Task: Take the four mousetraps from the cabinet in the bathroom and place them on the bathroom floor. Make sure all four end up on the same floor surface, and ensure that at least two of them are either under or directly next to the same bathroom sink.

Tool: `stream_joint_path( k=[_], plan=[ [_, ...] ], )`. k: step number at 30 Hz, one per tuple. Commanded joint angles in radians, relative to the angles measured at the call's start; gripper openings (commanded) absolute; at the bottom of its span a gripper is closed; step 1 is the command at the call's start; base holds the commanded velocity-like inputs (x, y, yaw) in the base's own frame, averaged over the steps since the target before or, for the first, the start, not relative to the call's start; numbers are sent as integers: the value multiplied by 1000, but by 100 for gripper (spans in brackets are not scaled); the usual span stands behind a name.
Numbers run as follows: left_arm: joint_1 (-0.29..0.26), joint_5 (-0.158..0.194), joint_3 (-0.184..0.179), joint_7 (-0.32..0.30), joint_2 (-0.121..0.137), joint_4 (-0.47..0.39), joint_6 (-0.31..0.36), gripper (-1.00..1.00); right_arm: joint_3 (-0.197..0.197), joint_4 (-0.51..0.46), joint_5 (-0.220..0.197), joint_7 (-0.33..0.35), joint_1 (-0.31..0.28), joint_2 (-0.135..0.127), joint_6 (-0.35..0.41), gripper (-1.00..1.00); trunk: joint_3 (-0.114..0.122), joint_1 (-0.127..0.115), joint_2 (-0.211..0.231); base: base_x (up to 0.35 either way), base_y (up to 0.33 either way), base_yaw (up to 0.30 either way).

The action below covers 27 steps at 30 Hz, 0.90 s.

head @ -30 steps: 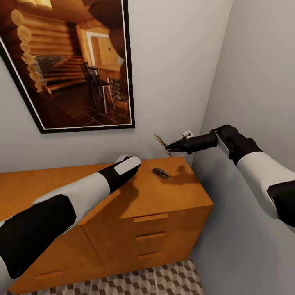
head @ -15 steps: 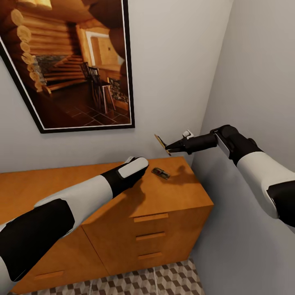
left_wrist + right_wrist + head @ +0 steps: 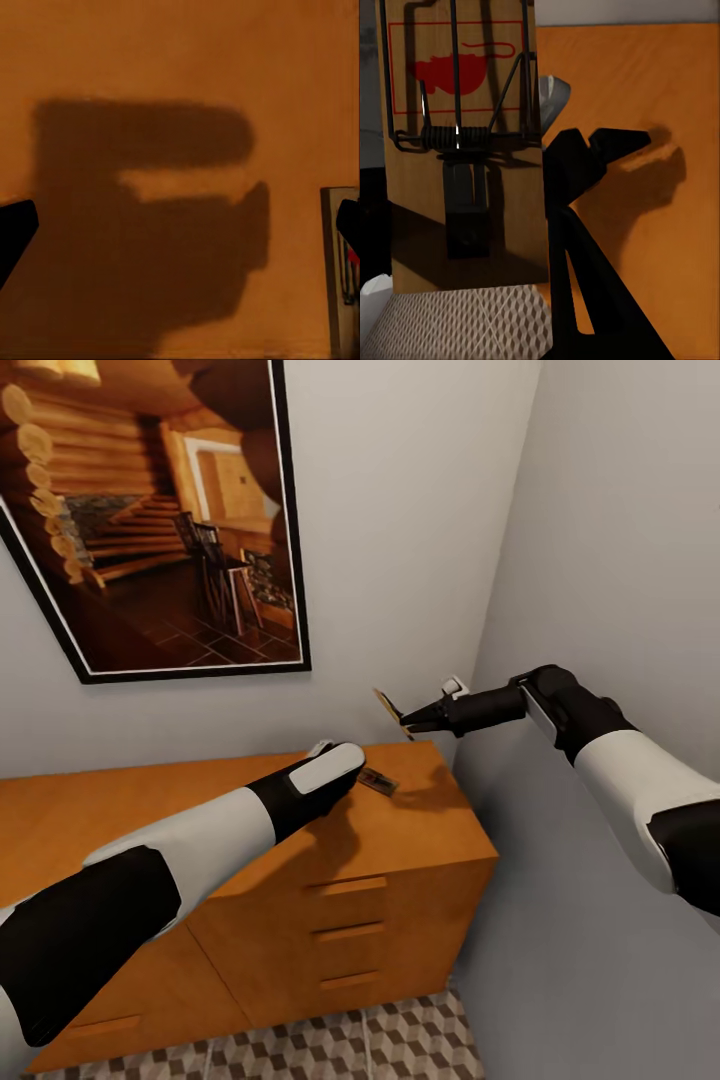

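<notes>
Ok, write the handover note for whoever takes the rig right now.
Right pincer: shut on a mousetrap, held in the air above the cabinet's right end.
Left pincer: open, low over the cabinet top, beside a second mousetrap lying flat there.
Done: one trap lifted.
Left: grasp the second trap, find the other two, set all four on the patterned bathroom floor, two by one sink. No trap is seen on the floor yet.
</notes>
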Motion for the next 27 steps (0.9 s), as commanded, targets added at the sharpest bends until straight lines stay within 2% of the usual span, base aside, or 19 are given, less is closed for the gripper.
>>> stream_joint_path(
  k=[1,23,27],
  plan=[
    [-2,6,-6,0,0,-4,-5,100,8,0,-11,-1,-1,-1,13,-100,-1,0,-1,-4,-50,0],
    [-2,7,-2,-11,3,-20,-3,100,9,5,-11,-2,0,2,13,-100,-1,0,-1,0,-5,0],
    [-6,5,-4,-43,9,-78,26,100,8,6,-10,-2,0,2,13,-100,-1,0,-1,0,0,0]
  ],
)
